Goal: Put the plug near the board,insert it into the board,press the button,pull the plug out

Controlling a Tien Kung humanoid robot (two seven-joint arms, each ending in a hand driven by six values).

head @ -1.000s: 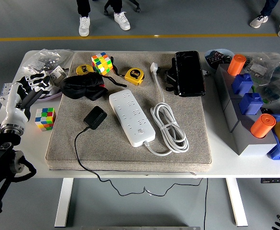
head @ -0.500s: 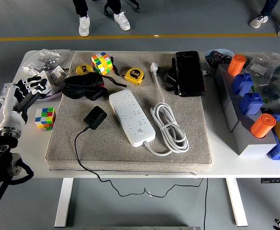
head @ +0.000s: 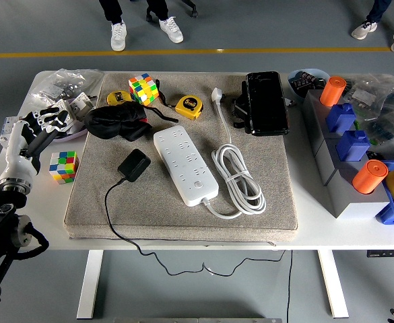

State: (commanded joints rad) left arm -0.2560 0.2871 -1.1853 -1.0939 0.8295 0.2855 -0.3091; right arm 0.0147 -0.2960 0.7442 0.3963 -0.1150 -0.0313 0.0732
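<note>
The black plug lies on the grey mat, just left of the white power board and apart from it, with its thin black cord running down over the mat's near edge and off the desk. The board lies slantwise in the middle of the mat, its own white cable coiled to its right and ending in a white plug near the far edge.

The left hand is at the desk's left edge, well apart from the black plug, fingers loosely spread and holding nothing. A colour cube sits on the bare desk between the hand and the mat. The right hand is out of sight but for its fingertips at the bottom right corner.

There are two colour cubes, the second cube at the far side of the mat. Two orange cylinders stand on grey blocks at the right, along with two blue pieces. Two yellow tape measures lie near the second cube, and a black cloth bundle lies just beyond the black plug. A black flat case rests at the mat's far right. Plastic bags lie at the far left corner.

People's shoes show on the floor beyond the desk.
</note>
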